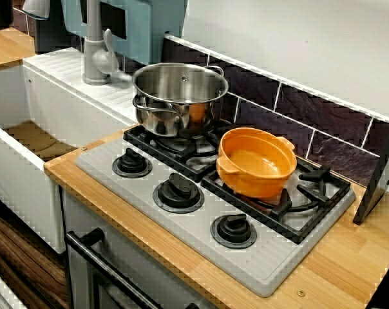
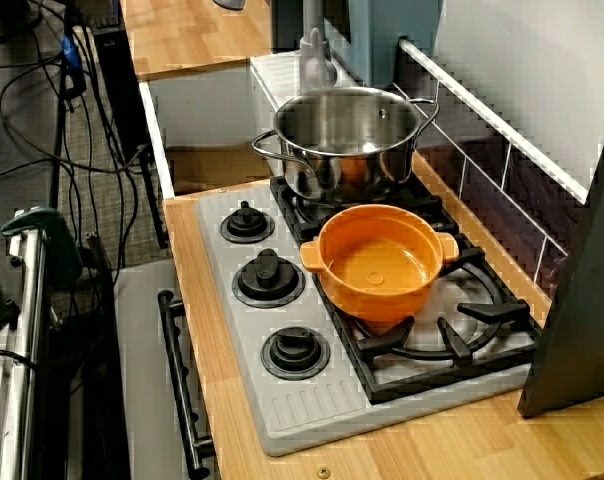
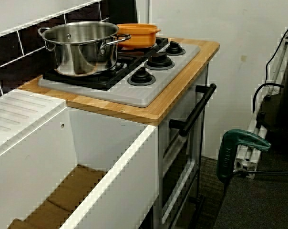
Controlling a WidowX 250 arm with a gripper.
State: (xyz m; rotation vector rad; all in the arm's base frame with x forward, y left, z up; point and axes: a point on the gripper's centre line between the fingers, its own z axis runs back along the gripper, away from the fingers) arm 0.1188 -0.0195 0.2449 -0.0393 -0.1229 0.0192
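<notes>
Wooden counter point(image 1: 349, 257) carries a grey stove plate point(image 1: 181, 219) with black grates and three knobs along its front edge. The claw does not appear in the view from above, the view from the side or the low view past the sink; its opening and load cannot be told, and no position can be referred to it. The orange pot point(image 1: 256, 161) stands empty on the grate at the end away from the sink point(image 3: 110, 157). The steel pot point(image 1: 180, 96) stands upright on the grate just beside it, at the sink end. A dark slab point(image 1: 375, 180) leans beyond the stove plate near the orange pot.
</notes>
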